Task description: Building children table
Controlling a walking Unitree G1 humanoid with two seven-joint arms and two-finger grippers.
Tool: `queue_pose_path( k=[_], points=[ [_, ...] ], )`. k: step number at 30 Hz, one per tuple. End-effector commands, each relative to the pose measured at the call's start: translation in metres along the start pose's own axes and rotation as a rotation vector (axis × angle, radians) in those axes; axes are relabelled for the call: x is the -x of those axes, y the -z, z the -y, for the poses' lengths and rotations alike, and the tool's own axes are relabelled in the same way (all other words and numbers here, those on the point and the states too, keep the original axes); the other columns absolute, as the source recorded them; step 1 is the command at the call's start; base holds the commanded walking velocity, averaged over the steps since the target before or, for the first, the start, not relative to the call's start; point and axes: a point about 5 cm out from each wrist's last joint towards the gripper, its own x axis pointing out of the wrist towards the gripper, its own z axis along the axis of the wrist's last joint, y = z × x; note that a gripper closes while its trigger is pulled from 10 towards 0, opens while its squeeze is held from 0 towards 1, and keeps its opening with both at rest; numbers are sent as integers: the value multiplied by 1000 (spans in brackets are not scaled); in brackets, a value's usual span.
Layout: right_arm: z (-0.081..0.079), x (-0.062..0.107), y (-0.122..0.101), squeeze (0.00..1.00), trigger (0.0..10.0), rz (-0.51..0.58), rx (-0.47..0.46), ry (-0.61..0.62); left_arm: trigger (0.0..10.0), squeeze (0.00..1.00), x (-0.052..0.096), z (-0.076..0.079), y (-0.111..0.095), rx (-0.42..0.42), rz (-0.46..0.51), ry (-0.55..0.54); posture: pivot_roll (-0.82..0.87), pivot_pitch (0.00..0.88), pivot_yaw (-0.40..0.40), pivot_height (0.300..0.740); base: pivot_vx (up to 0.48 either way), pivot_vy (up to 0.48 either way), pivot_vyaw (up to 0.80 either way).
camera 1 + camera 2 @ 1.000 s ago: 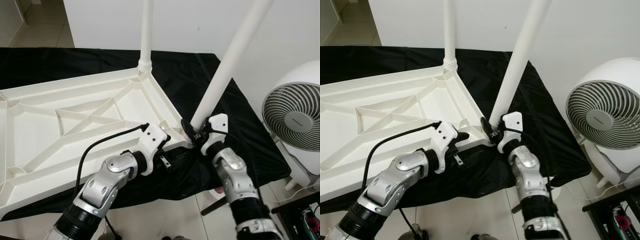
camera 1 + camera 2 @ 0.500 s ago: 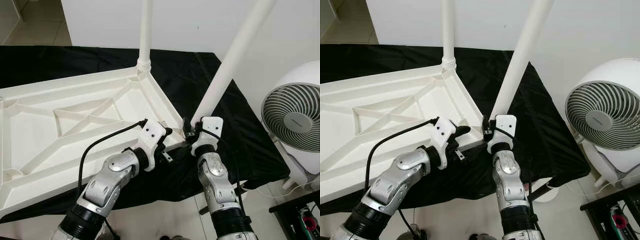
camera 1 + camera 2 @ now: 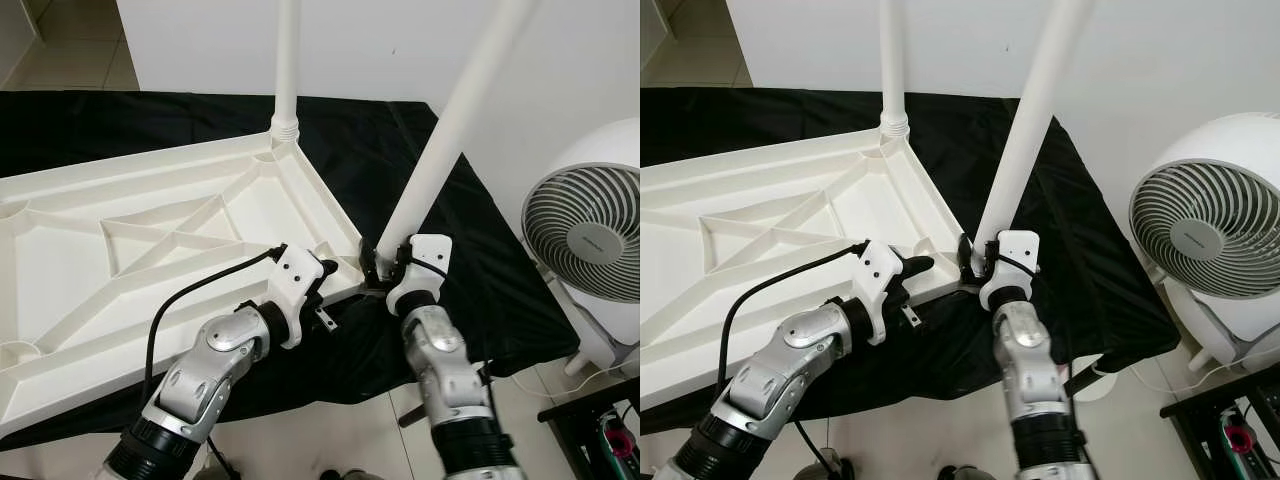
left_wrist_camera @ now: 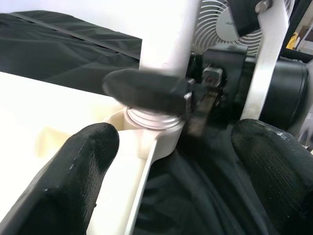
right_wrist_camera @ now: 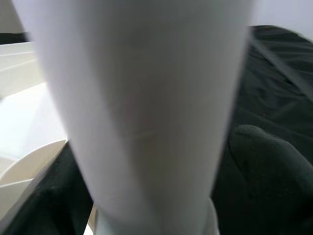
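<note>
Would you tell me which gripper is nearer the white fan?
The right gripper, clasping the tilted white plastic leg, is nearer the fan; the left gripper sits farther away.

Upturned white plastic ribbed tabletop [image 3: 150,240] lies on a black cloth [image 3: 430,150] spread beneath it and reaching past it at the rear and right. One white tubular leg [image 3: 287,60] stands upright in the far right corner socket. A second white tubular leg [image 3: 455,110] rises tilted rightward from the near right corner. Right gripper [image 3: 383,262] sits at that leg's base, a finger either side. Left gripper [image 3: 322,287] lies at the tabletop's near edge, just left of that corner. White round floor fan [image 3: 590,230] stands right of the cloth, on the pale tiled floor [image 3: 330,430].
</note>
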Motion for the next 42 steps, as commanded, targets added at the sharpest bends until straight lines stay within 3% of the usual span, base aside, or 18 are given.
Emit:
queue_pose_path(
  k=[1,2,3,5,13,23,25,26,27,28,41,42],
  points=[
    [1,0,-3,929,10000,4,-22,-28,10000,0,0,6,4,-7,-10,74,79,106,-83,740,0,0,0],
    [3,1,-4,0,10000,-6,-23,-93,10000,0,0,4,5,-7,-15,60,78,104,-81,740,0,0,0],
    [3,1,-4,0,10000,-6,-23,-93,10000,0,0,4,5,-7,-15,60,78,104,-81,740,0,0,0],
    [15,3,-7,0,10000,-45,8,-251,10000,0,2,2,8,-4,-27,45,76,97,-78,740,0,0,0],
    [33,1,-7,0,10000,-123,89,-499,10000,0,11,9,9,-6,-48,108,88,87,-76,740,0,0,0],
    [37,-14,-8,0,10000,-132,122,-540,10000,0,17,15,5,-11,-45,164,113,86,-90,740,0,0,0],
    [35,-18,-8,0,6627,-130,106,-553,10000,0,18,16,2,-8,-38,163,115,86,-88,740,0,0,0],
    [34,-20,-7,0,3333,-128,103,-560,10000,0,18,16,1,-7,-34,166,115,86,-88,740,0,0,0],
    [34,-20,-7,0,3333,-128,103,-560,10000,0,18,16,1,-7,-34,166,115,86,-88,740,0,0,0],
    [34,-21,-6,0,0,-130,99,-569,10000,0,18,16,-1,-8,-31,167,116,92,-86,740,0,0,0],
    [32,-24,3,0,0,-114,82,-535,10000,0,20,16,-4,-6,-39,162,114,112,-78,740,0,0,0],
    [33,-24,3,0,9412,-106,82,-511,10000,0,21,16,-4,-5,-41,162,112,114,-79,740,0,0,0]
  ],
)
